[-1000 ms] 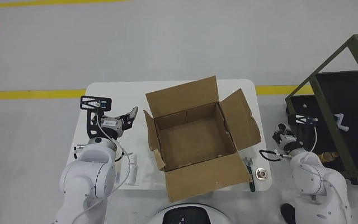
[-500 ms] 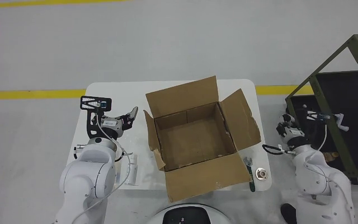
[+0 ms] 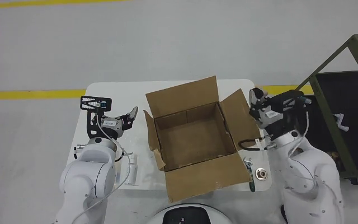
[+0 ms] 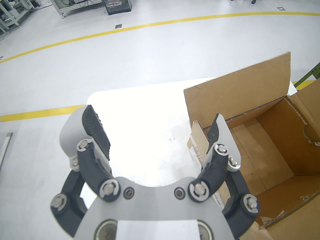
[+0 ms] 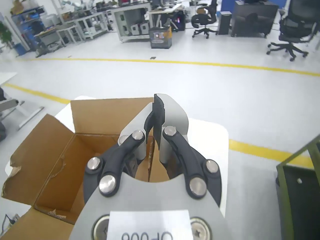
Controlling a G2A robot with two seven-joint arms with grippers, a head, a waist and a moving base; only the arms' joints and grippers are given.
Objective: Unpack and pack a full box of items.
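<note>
The brown cardboard box [image 3: 193, 137] stands upright mid-table, open and empty, with all four flaps splayed outward and some edges torn. Off its near right corner a wrench [image 3: 250, 175] lies flat, with a small round metal part [image 3: 260, 173] just to its right.

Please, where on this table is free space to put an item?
The white table is bare in its far left part, beside the cardboard box, under the open left gripper. A narrow bare strip runs behind the box's rear flap. The box floor is bare too. Crowded: the near right corner, with a wrench and a round metal part.
</note>
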